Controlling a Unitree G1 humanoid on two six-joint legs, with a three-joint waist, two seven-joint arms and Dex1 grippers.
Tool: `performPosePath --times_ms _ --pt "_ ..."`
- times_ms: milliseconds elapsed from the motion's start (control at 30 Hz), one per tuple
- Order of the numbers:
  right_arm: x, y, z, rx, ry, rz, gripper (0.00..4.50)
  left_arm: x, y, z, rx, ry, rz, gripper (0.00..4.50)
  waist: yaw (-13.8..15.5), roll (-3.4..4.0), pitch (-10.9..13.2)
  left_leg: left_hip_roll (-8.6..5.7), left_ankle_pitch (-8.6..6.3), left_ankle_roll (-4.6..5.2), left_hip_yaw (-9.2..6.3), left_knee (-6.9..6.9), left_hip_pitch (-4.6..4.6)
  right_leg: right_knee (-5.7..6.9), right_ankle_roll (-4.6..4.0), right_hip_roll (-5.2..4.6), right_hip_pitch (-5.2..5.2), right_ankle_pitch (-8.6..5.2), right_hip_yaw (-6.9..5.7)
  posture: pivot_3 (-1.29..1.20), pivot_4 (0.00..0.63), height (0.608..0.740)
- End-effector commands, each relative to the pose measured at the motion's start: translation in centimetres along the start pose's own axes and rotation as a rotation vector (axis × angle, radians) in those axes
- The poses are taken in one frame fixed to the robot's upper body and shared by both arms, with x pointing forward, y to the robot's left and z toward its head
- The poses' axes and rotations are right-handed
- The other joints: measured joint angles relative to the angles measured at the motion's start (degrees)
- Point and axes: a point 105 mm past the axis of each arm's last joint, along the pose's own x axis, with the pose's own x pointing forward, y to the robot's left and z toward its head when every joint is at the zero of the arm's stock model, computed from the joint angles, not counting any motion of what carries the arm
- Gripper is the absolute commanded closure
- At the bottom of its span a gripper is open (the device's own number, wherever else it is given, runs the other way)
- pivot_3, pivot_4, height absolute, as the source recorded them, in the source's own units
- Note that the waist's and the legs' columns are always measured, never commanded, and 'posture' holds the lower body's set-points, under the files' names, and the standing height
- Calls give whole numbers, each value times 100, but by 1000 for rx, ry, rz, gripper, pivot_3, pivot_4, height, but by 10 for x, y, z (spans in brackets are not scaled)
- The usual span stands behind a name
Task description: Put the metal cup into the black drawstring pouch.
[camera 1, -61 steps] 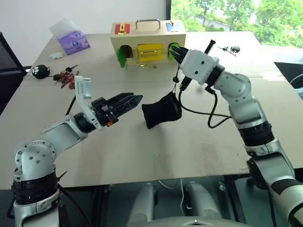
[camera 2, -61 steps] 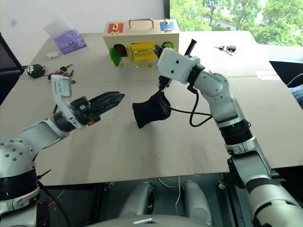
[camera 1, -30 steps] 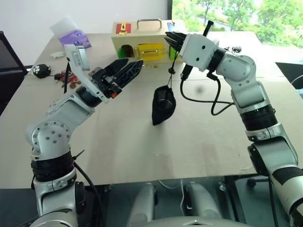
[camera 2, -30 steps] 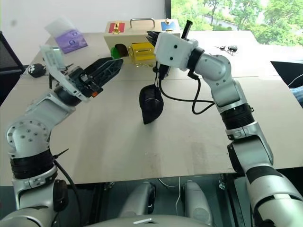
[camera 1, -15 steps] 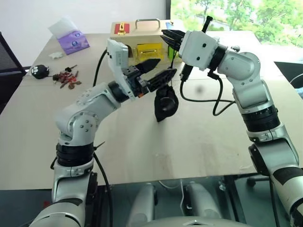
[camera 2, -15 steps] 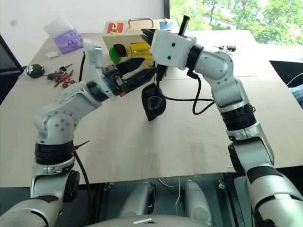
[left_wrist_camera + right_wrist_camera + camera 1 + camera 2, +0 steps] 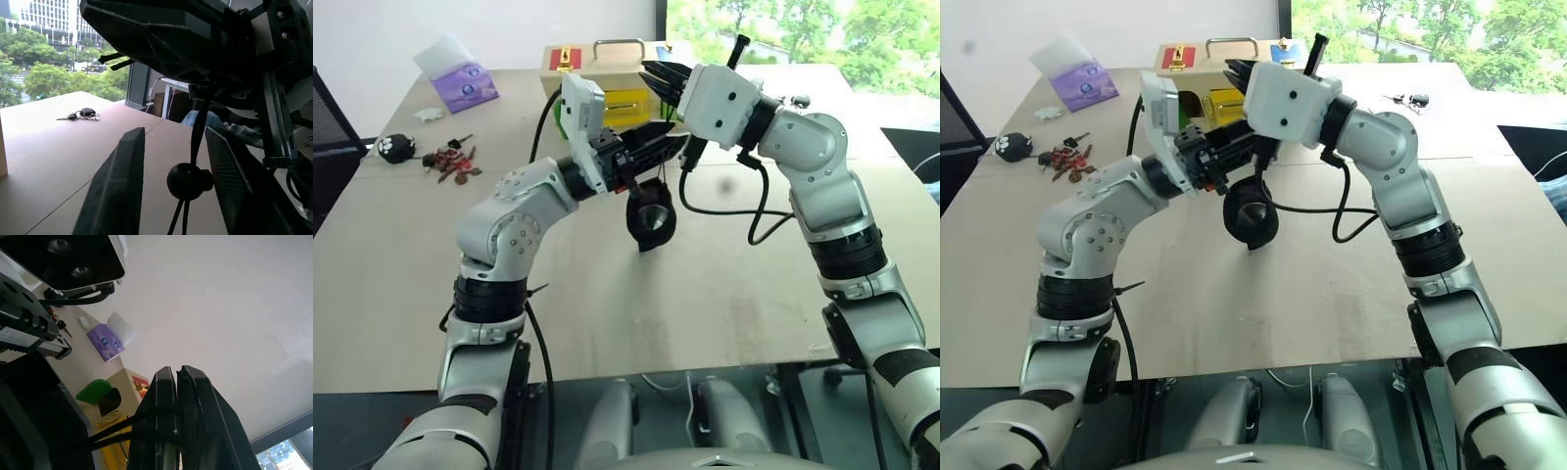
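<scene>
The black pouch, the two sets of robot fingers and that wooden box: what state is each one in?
Black drawstring pouch: hanging by its cord, above the table.
Right gripper: fingers shut on the cord.
Left gripper: fingers either side of the cord's bead.
Wooden box: upright on the table.

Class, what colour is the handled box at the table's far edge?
The box is pale wood with red, yellow and green parts, clearest in the left eye view.

Looking down from the head over the table [image 7: 724, 294] (both eyes alike); wrist views close behind the fingers, sharing the hanging cord [image 7: 198, 132].
</scene>
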Motion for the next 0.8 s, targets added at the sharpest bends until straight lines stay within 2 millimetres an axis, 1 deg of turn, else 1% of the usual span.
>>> performPosePath --times_ms 33,167,233,267,333,400,467,533,600,700,767,800 --pt "-5 -13 8 -13 -24 -47 4500 -3 -2 4 42 -8 -4 4359 0 0 0 0 0 0 0 0 0 0 0 0 0 0 -1 0 150 740" --pt "-12 -25 -5 2 25 -86 4500 -12 4 -16 31 57 42 4347 -4 0 0 0 -1 1 -1 0 1 0 0 0 0 0 1 0 150 740" --pt "-21 -43 -21 37 87 -160 4500 -24 11 -35 10 115 87 4347 -2 0 0 0 -1 2 -1 0 1 0 0 0 0 0 0 0 150 740" --pt "-25 -49 -28 47 110 -187 4500 -28 13 -42 0 134 102 4347 -3 0 0 0 -1 2 0 0 2 1 0 -1 0 0 1 0 150 740" --pt "-36 -62 -46 78 178 -250 4500 -40 19 -57 -1 192 148 4347 4 0 0 0 -2 3 2 0 2 1 0 -1 0 0 2 0 150 740" --pt "-49 -71 -64 103 249 -296 4500 -50 25 -66 0 229 190 4347 11 0 0 0 -5 9 1 0 0 1 0 -1 0 0 -1 0 150 740" --pt "-58 -75 -77 107 301 -315 4500 -57 29 -70 3 249 223 4347 8 1 1 0 -7 12 2 0 0 0 -1 -1 0 0 0 0 150 740" --pt "-65 -77 -84 101 333 -327 4500 -62 32 -72 8 261 240 4347 6 3 2 0 -7 12 6 -1 0 0 -1 -1 -1 0 2 0 150 740" --pt "-77 -79 -97 109 386 -353 4500 -66 36 -75 17 288 261 4347 2 3 2 0 -7 12 8 -1 0 -1 0 -1 -1 0 4 0 150 740" --pt "-89 -73 -109 127 440 -367 4500 -68 40 -78 47 321 275 4347 3 3 2 0 -7 12 7 -1 0 -1 0 -1 -1 0 3 0 150 740" --pt "-93 -57 -116 210 463 -338 4500 -63 41 -75 53 303 271 4347 3 3 2 0 -7 13 8 -1 0 0 0 -1 0 0 4 0 150 740" --pt "-95 -42 -120 269 479 -301 4500 -57 40 -72 60 286 267 4347 4 3 2 0 -7 13 8 -1 0 0 0 -1 0 0 3 0 150 740"
